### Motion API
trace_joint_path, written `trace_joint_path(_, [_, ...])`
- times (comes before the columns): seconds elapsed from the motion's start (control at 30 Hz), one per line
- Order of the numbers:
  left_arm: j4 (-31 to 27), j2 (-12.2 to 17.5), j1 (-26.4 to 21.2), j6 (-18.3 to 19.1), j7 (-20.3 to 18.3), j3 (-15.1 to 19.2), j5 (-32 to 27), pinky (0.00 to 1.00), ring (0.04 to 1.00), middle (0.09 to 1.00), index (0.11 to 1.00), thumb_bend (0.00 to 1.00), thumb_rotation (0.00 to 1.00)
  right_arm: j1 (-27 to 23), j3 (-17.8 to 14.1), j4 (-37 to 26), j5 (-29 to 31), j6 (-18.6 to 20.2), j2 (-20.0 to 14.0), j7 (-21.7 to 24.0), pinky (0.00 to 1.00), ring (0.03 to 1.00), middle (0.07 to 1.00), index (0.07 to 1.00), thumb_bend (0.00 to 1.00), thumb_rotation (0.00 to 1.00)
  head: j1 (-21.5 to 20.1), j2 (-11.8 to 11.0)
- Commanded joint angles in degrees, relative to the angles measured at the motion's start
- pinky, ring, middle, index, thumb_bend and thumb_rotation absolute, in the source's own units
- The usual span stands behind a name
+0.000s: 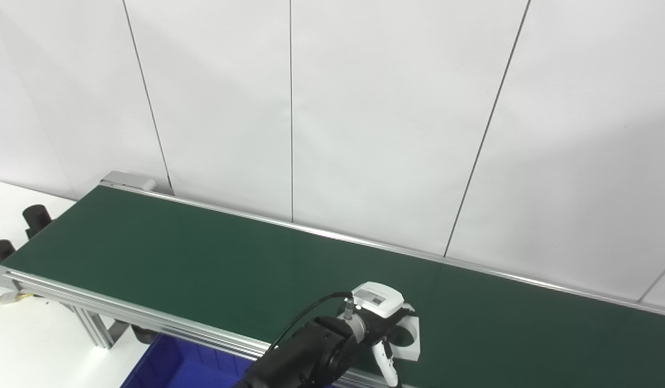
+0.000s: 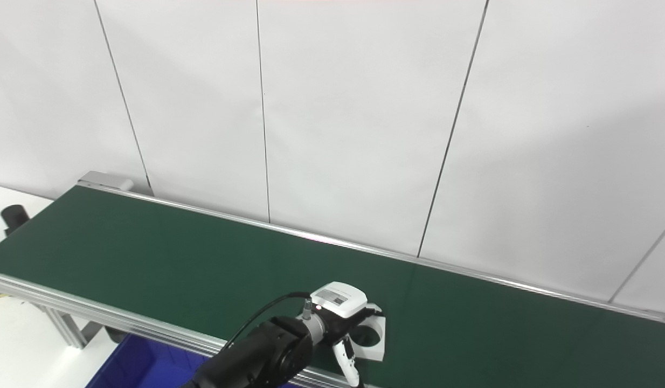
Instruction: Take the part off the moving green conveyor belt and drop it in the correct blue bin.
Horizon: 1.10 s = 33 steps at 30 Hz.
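You are looking down along the belt [image 1: 203, 264], a dark green strip running from the far left to the near right, framed by silver rails [image 1: 122, 310]. A white panelled wall [image 1: 365, 118] is standing behind it.

One arm [image 1: 305, 355] is entering from the bottom edge, left of centre, and you are reaching with its hand [image 1: 383, 318] over the near edge of the belt. This is the left hand. Its white back, carrying a small label, is facing up, and a black cable [image 1: 305, 315] is looping from the wrist. One white finger [image 1: 385, 364] is pointing down toward the near rail.

The part [image 1: 410, 337], a white block with a round hole through it, is lying on the belt at the hand's right side, touching it. The hand is curling around the part's left edge, but you cannot tell from either view whether the fingers are closing on it or only resting against it. The part is sitting flat on the belt.

A blue bin [image 1: 176, 366] is showing below the near rail, left of the arm. On the white desk [image 1: 20, 345] at the far left, two black cylinders [image 1: 36, 215] are standing beside the belt's end.

The right hand is lying outside both views.
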Motion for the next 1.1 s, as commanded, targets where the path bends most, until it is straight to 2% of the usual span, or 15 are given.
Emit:
trace_joint_path(0.0, [1.43, -0.47, -1.5, -0.92, 4.11, -0.76, 1.24, 0.8, 0.804, 0.82, 0.831, 0.99, 0.32, 0.08, 0.28, -2.2, 0.08, -1.65, 0.8, -0.81, 0.68, 0.781, 0.831, 0.901, 0.57, 0.16, -0.04, 0.1])
trace_joint_path(0.03, [2.07, -0.48, -1.43, -1.31, 5.84, -0.92, 1.61, 0.73, 0.743, 0.768, 0.783, 0.93, 0.27, 0.1, 0.29, -2.17, 0.01, -1.83, 0.82, -0.87, 0.68, 0.778, 0.828, 0.899, 0.57, 0.16, -0.04, 0.1])
trace_joint_path(0.07, [3.75, -0.47, -1.18, -2.73, 10.07, -0.76, 1.57, 0.7, 0.722, 0.751, 0.766, 0.91, 0.25, 0.22, 0.31, -2.36, -0.12, -1.74, 0.93, -0.94, 0.68, 0.777, 0.827, 0.899, 0.57, 0.16, -0.59, 0.29])
trace_joint_path(0.1, [5.02, -0.46, -1.03, -3.75, 13.17, -0.67, 1.44, 0.59, 0.61, 0.641, 0.582, 0.65, 0.12, 0.31, 0.31, -2.5, -0.21, -1.64, 1.02, -0.99, 0.67, 0.774, 0.824, 0.898, 0.57, 0.16, -0.59, 0.29])
trace_joint_path(0.13, [6.72, -0.31, -0.98, -5.48, 16.39, -0.51, 0.9, 0.58, 0.599, 0.63, 0.565, 0.62, 0.11, 0.42, 0.32, -2.7, -0.19, -1.36, 1.13, -0.96, 0.67, 0.774, 0.824, 0.898, 0.57, 0.17, -0.87, 0.44])
trace_joint_path(0.2, [9.33, 0.01, -1.15, -7.8, 20.5, -0.53, 0.54, 0.51, 0.506, 0.509, 0.514, 0.54, 0.02, 0.57, 0.34, -3.03, -0.14, -1.07, 1.17, -0.83, 0.67, 0.777, 0.829, 0.9, 0.57, 0.19, -0.97, 0.62])
trace_joint_path(0.27, [10.24, 0.25, -1.31, -8.55, 21.51, -0.59, 0.34, 0.5, 0.477, 0.47, 0.511, 0.53, 0.0, 0.67, 0.32, -3.1, -0.03, -1.23, 1.2, -0.83, 0.68, 0.78, 0.83, 0.9, 0.57, 0.19, -0.99, 0.55])
trace_joint_path(0.4, [11.02, 0.68, -1.58, -9.56, 21.84, -0.77, -0.08, 0.55, 0.497, 0.487, 0.489, 0.52, 0.0, 0.69, 0.27, -2.91, -0.02, -1.78, 1.06, -0.87, 0.68, 0.782, 0.832, 0.899, 0.58, 0.17, -0.96, 0.9])
trace_joint_path(0.57, [11.41, 1.07, -1.69, -10.31, 22.82, -0.81, -0.32, 0.54, 0.48, 0.461, 0.517, 0.52, 0.0, 0.62, 0.22, -2.91, 0.24, -1.69, 1.15, -0.67, 0.68, 0.779, 0.828, 0.9, 0.58, 0.19, -0.96, 0.9])
trace_joint_path(1.07, [9.77, 1.43, -1.13, -11.23, 23.34, -0.07, -1.23, 0.51, 0.456, 0.441, 0.526, 0.52, 0.0, 0.78, 0.2, -3.17, 0.13, -1.73, 1.19, -0.74, 0.67, 0.777, 0.827, 0.909, 0.59, 0.18, -2.13, 1.66])
